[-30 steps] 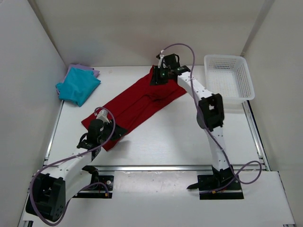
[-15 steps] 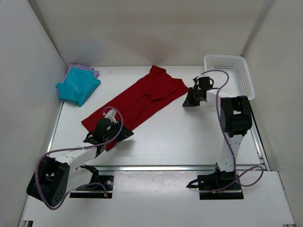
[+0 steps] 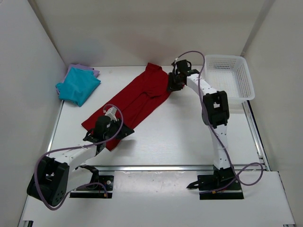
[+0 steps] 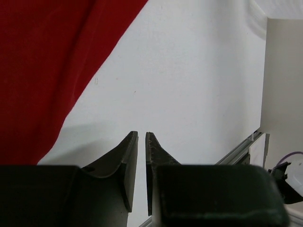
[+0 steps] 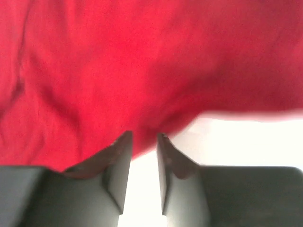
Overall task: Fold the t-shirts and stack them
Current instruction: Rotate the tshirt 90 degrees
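Observation:
The dark red t-shirt (image 3: 142,97) lies spread diagonally across the table's middle. It fills the right wrist view (image 5: 142,61) and the left side of the left wrist view (image 4: 47,71). My right gripper (image 3: 171,86) is at the shirt's far right edge. Its jaws (image 5: 144,135) stand slightly apart with bare table between them, tips at the fabric's edge. My left gripper (image 3: 124,133) sits by the shirt's near corner, its jaws (image 4: 141,134) nearly together over bare table, holding nothing. The teal t-shirt (image 3: 78,85) lies folded on the lavender one (image 3: 93,72) at the far left.
A white mesh basket (image 3: 247,92) stands at the far right corner. White walls close in the left, back and right sides. A metal rail (image 3: 165,167) runs along the table's near edge.
My right arm swung out to the right beside the basket, then back to the shirt's right edge. The shirt's right part now lies further left. My left gripper shifted slightly right.

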Robot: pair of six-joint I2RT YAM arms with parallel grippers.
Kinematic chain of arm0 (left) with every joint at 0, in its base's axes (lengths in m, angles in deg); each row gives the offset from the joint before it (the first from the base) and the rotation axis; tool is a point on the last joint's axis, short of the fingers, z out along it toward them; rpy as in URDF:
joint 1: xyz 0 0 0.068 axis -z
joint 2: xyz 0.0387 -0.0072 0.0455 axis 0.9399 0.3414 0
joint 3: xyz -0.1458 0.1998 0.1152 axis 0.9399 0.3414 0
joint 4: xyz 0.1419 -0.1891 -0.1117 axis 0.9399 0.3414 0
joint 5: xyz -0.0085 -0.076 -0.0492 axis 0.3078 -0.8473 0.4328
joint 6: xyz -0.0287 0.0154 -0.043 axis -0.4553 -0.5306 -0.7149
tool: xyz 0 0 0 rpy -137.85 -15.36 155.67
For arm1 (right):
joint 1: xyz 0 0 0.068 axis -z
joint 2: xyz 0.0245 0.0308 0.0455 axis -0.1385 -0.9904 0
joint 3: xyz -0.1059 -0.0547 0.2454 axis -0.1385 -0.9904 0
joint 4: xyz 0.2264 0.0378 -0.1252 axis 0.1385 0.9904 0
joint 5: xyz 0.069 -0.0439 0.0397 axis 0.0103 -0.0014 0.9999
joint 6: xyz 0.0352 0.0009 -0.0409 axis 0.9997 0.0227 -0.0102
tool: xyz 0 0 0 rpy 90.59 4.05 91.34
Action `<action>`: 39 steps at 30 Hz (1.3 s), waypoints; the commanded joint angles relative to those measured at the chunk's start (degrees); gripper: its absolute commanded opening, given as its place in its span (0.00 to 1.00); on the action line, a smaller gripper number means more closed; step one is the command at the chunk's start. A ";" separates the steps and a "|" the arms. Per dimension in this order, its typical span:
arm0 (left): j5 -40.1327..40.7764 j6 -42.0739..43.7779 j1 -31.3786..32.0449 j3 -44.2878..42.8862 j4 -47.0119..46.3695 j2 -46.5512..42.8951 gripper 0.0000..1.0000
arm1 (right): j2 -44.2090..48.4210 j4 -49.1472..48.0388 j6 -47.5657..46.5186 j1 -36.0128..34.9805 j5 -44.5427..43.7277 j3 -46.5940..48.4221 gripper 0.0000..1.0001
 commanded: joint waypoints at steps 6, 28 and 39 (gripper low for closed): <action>-6.65 3.83 -7.57 -5.80 5.29 -2.98 0.24 | 36.04 -22.09 7.07 -5.80 3.23 -49.66 0.41; -8.77 3.23 -12.94 -7.47 6.79 -7.74 0.25 | 16.64 -47.55 29.95 -26.64 6.77 -53.78 0.14; -5.87 4.98 -9.35 -6.59 8.46 -6.25 0.25 | 35.86 -48.70 22.49 -13.48 9.50 -77.73 0.00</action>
